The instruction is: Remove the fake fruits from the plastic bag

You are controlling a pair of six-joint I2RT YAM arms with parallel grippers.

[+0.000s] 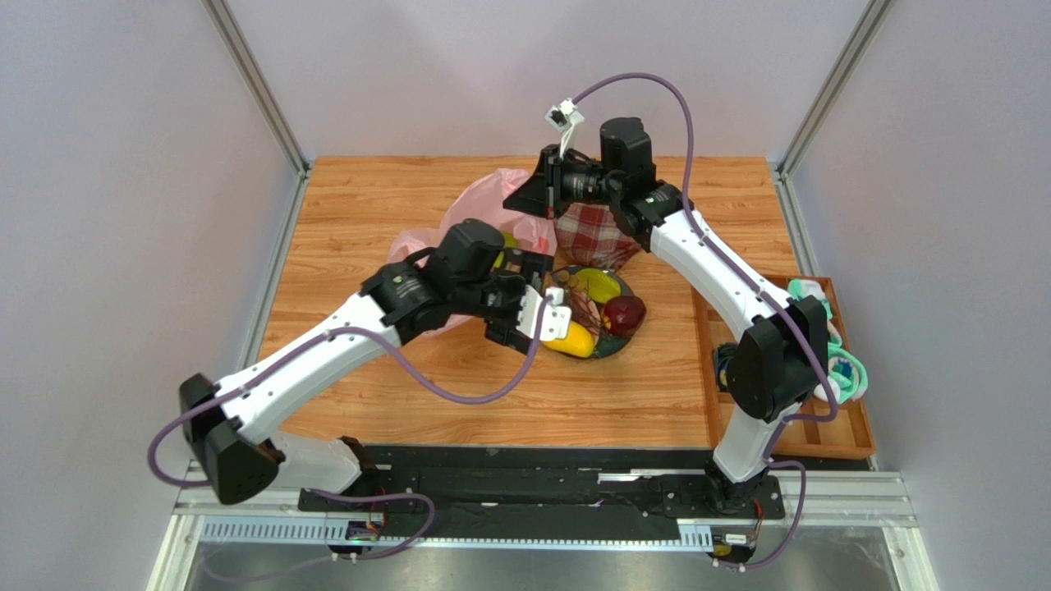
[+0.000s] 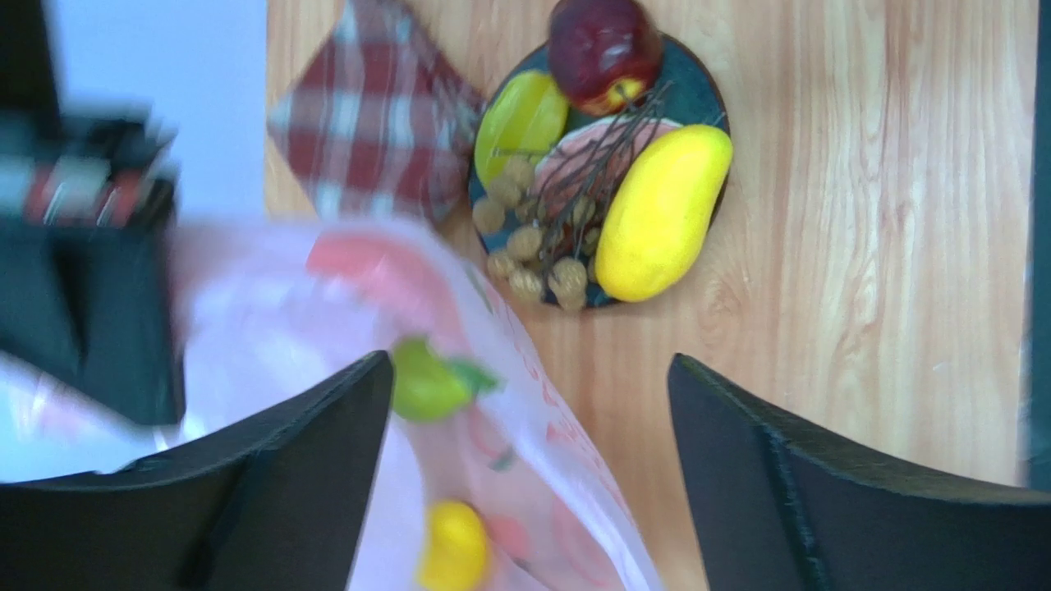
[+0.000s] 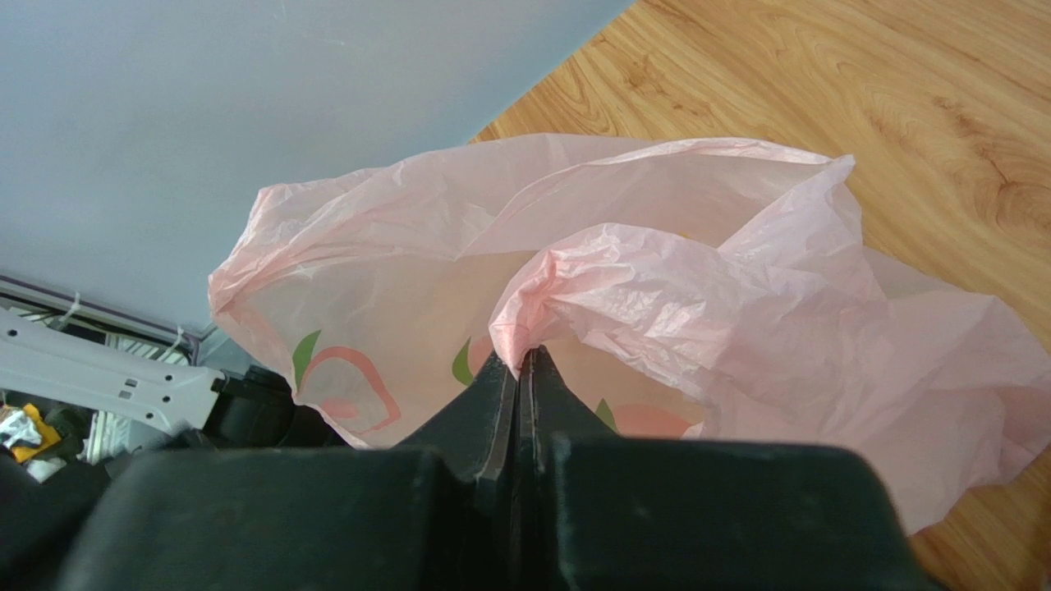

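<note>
The pink plastic bag lies at the back of the table. My right gripper is shut on a bunched fold of the plastic bag and holds it up. My left gripper stands open over the bag's edge with nothing between its fingers. Inside the bag, blurred, show a green fruit and a yellow one. On the dark plate lie a dark red apple, a yellow-green fruit, an elongated yellow fruit, a pink slice and a brownish grape bunch.
A red plaid cloth lies behind the plate, next to the bag. A wooden tray with teal rolled socks stands at the right edge. The enclosure walls stand close behind the bag.
</note>
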